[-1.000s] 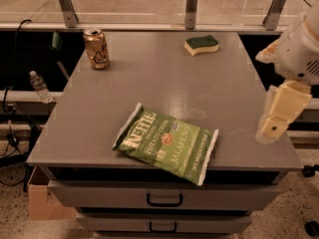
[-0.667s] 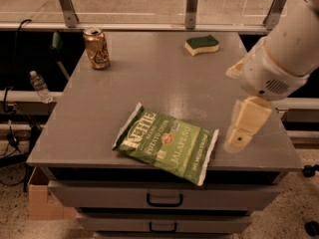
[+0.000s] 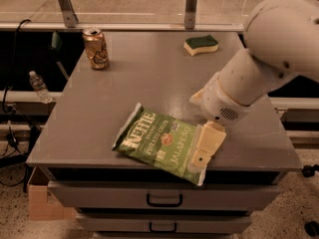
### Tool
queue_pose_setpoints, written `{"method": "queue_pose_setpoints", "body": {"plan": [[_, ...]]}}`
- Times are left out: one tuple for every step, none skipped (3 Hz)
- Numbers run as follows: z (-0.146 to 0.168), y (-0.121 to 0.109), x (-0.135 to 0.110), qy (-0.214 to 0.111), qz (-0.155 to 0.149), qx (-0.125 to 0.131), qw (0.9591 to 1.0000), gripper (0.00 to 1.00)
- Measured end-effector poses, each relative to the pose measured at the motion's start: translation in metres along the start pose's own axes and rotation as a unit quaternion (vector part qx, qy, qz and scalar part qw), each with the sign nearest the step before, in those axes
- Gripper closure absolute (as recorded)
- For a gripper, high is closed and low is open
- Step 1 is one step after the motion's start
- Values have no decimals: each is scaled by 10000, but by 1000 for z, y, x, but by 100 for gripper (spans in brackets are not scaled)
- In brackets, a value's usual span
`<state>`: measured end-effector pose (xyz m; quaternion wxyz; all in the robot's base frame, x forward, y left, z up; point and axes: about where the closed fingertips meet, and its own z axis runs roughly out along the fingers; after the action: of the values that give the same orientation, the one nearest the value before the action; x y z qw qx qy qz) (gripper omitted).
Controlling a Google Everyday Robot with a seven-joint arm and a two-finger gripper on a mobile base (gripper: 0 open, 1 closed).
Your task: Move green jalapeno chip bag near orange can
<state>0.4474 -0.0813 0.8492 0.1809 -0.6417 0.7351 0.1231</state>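
- Green jalapeno chip bag point(image 3: 154, 142) lay at the table's point(image 3: 149, 73) near edge.
- Orange can point(image 3: 95, 48) stood far left.
- Gripper point(image 3: 203, 148) hung over the bag's right end; still open, not clamping.

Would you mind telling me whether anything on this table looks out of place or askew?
Only the chip bag: it lies slanted at the front, one corner seemingly past the table edge, under the tool. The can stands upright; the sponge lies flat.

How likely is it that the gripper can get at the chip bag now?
Probably yes. The gripper hangs right over one end of the bag, and nothing lies between them. The can and the sponge stand far off at the back.
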Motion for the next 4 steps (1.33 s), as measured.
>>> {"method": "queue_pose_setpoints", "body": {"plan": [[27,18,-1,-94,27,-351,9993,18],[35,25,1,-114,59,-475,9988,41],[32,25,0,-115,59,-477,9988,64],[26,25,-3,-116,60,-475,9988,88]]}}
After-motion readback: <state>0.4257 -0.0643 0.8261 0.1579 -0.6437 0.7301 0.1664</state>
